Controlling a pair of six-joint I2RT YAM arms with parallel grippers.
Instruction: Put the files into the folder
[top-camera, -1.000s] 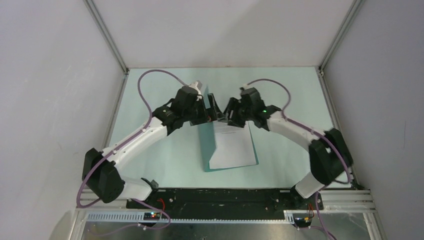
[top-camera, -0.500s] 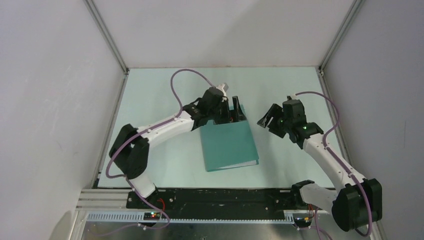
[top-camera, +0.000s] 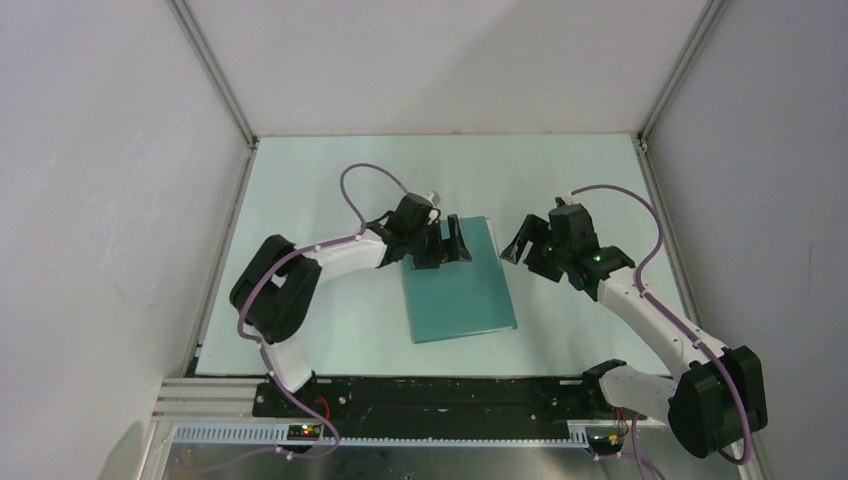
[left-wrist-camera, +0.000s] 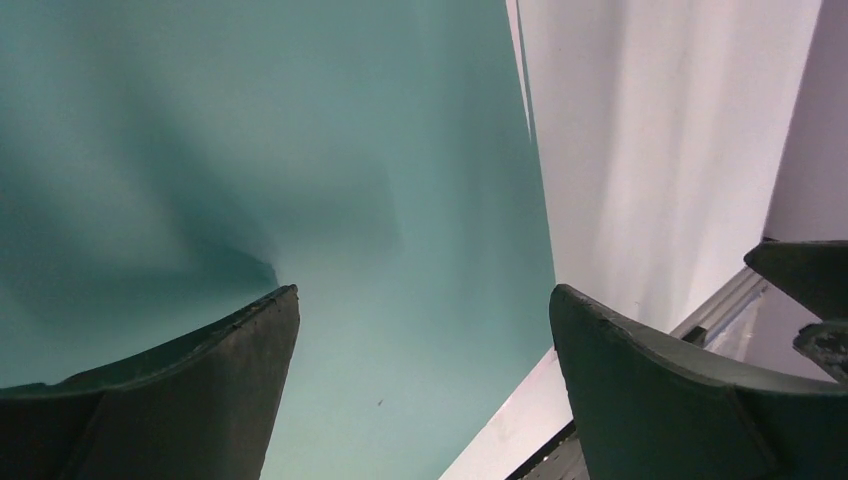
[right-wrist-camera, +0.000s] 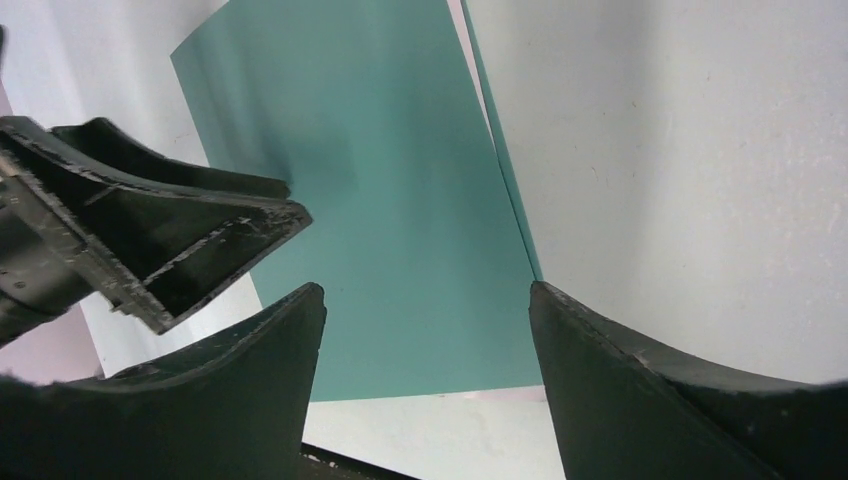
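Closed folder (top-camera: 460, 290) flat at centre of counter (top-camera: 330, 190), files unseen, presumably inside; left gripper (top-camera: 443, 246), jaws apart, hovers over its 12 o'clock end, seemingly to flatten the cover; right gripper (top-camera: 521, 245), jaws apart, stands clear at 3 o'clock.

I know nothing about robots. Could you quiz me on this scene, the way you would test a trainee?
1. True or false: the folder lies open on the table.
2. Pick one. The left gripper is: A) shut on the folder; B) open above the folder's far end; C) out of view.
3. Short answer: what does the right gripper hold?

Key
1. False: it lies closed and flat, cover up.
2. B.
3. Nothing; its jaws are open, beside the folder's right edge.
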